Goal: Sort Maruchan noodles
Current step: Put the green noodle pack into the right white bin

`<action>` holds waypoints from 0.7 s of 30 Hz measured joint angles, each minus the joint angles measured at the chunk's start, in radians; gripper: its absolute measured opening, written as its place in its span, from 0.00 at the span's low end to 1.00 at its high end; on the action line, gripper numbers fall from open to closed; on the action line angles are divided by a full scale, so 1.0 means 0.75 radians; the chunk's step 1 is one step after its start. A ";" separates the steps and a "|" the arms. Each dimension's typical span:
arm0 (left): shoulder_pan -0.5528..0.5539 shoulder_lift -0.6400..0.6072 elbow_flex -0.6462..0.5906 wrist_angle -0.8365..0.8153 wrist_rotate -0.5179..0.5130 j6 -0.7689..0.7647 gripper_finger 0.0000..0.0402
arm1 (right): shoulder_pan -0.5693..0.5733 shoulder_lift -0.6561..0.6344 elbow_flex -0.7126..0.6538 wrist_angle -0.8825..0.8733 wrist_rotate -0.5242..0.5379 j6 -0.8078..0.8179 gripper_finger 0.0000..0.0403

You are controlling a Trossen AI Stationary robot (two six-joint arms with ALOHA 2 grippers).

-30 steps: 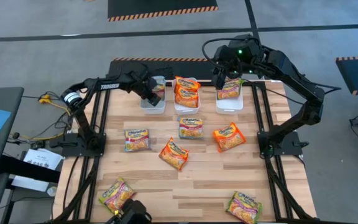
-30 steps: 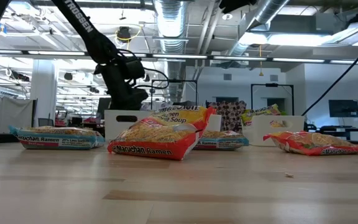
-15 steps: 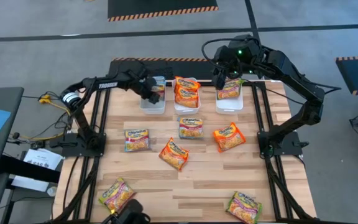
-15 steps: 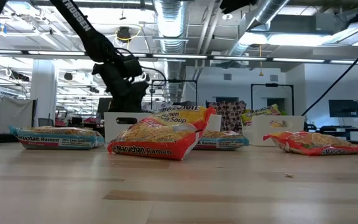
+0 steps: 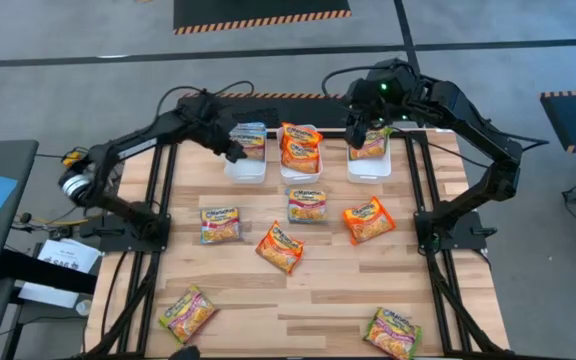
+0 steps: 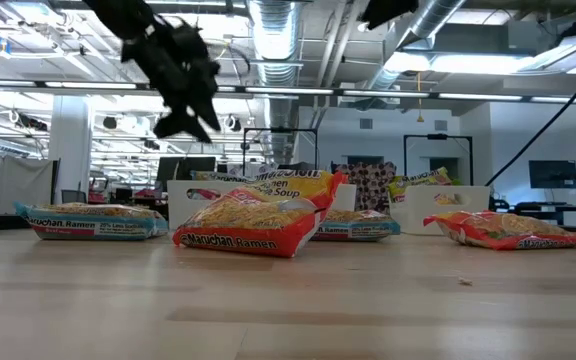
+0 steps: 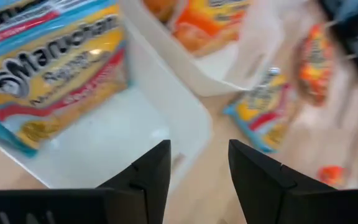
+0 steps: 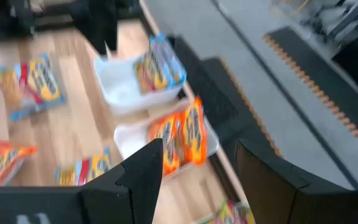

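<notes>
A: Which step?

B: Sorting by colour, seemingly midway. Nearest, on the pale wooden worktop (image 5: 328,290), one flat glossy yellow packet with green-pink accents (image 5: 188,312) at the left corner and a matching green-pink packet (image 5: 392,332) at the right. Further in, four more loose: a blue-trimmed packet (image 5: 221,224), an orange-red packet (image 5: 279,246), a second blue one (image 5: 308,205), a second orange one (image 5: 368,219).

A: And at the far edge?

B: Three white rectangular plastic bins. Left bin (image 5: 246,174) holding blue packets (image 5: 249,137), middle bin (image 5: 301,173) holding orange packets (image 5: 301,148), right bin (image 5: 370,172) holding a green-pink one (image 5: 371,146). Left hand (image 5: 236,152) raised over the left bin, fingers spread, pinching nothing. Right hand (image 5: 354,133) raised over the right bin, likewise spread and empty.

A: Next move?

B: Probably a reach back for a loose packet, blue for the left side. Calls for a flat pinch from above on slippery film, then a carry to the matching bin.

A: Anything hard to make out?

B: Exact count in the middle bin, stacked and overlapping. From the low view, bins largely screened by the packets in front.
</notes>
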 joint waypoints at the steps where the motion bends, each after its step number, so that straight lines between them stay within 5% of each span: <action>1: -0.014 -0.040 0.000 -0.012 0.002 -0.016 0.37 | 0.000 0.000 0.000 -0.031 -0.003 0.001 0.56; 11: -0.274 -0.346 0.001 -0.020 -0.066 -0.181 0.37 | 0.041 0.000 -0.002 -0.368 -0.275 0.148 0.56; 21: -0.532 -0.415 0.001 -0.020 -0.155 -0.184 0.37 | 0.248 0.001 -0.158 -0.578 -0.385 0.450 0.56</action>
